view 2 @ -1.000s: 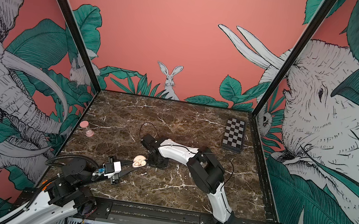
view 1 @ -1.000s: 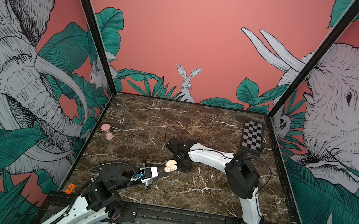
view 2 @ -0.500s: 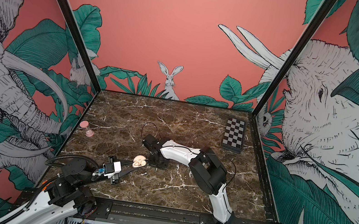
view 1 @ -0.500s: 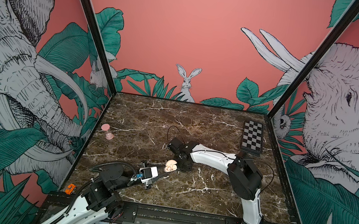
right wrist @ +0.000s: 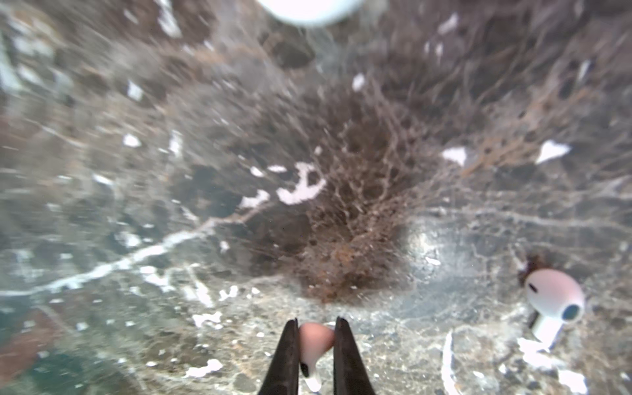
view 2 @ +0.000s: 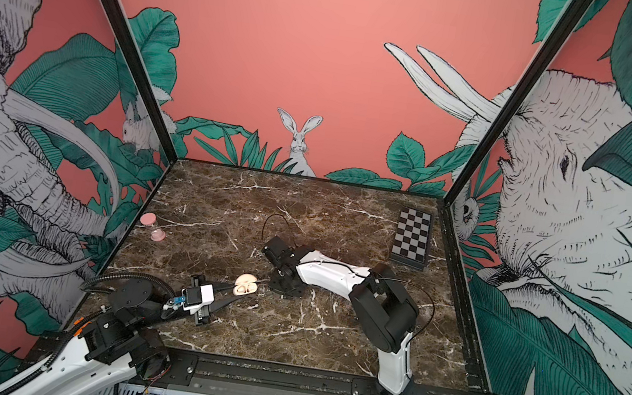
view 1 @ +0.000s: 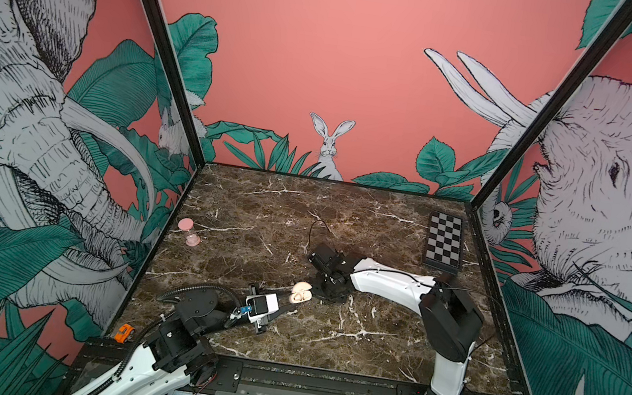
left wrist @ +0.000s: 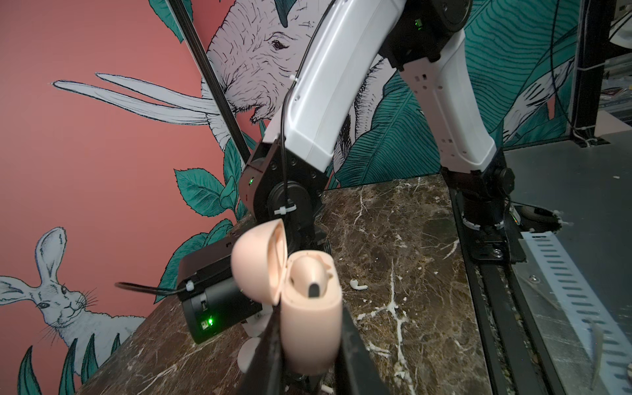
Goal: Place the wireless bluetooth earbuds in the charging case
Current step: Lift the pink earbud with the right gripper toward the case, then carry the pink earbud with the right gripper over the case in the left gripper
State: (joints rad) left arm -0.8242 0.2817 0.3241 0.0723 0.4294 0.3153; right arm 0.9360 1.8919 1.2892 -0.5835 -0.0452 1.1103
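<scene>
step in hand: lift the picked bud, carry it to the case.

right gripper (right wrist: 316, 322): black fingers pinch a small whitish plastic earbud (right wrist: 314, 340) with a rounded head and short stem. it sits low over the brown veined marble table (view 1: 349, 337), just right of the case. cannot tell if the bud is clear of the marble.

left gripper (left wrist: 308, 316): clamped on the body of the pale peach, rounded plastic charging case (left wrist: 313, 342). in both top views the case (view 1: 301, 292) (view 2: 244, 284) sits near-centre, hinged lid (left wrist: 256, 263) swung open to the far side.

orientation: the held earbud's long axis runs along the fingers, head at the tip end, stem back toward the wrist. the case mouth faces upward, somewhat tilted; exact lean unclear. one dark socket (left wrist: 313, 290) shows; the neighbouring bay is unclear.

second earbud (right wrist: 554, 304), same look, lies flat on the marble beside the right gripper, apart from it.

doing it well (judgement):
- raise slowly; the grip is on a curved head, so the bud may squirt out.
- the stem must lead into the socket but the head leads now, so expect a wrist turn or a case tilt.
- line stem axis with socket axis before pressing.
- stay off the lid.
- left arm holds the case rigid.
</scene>
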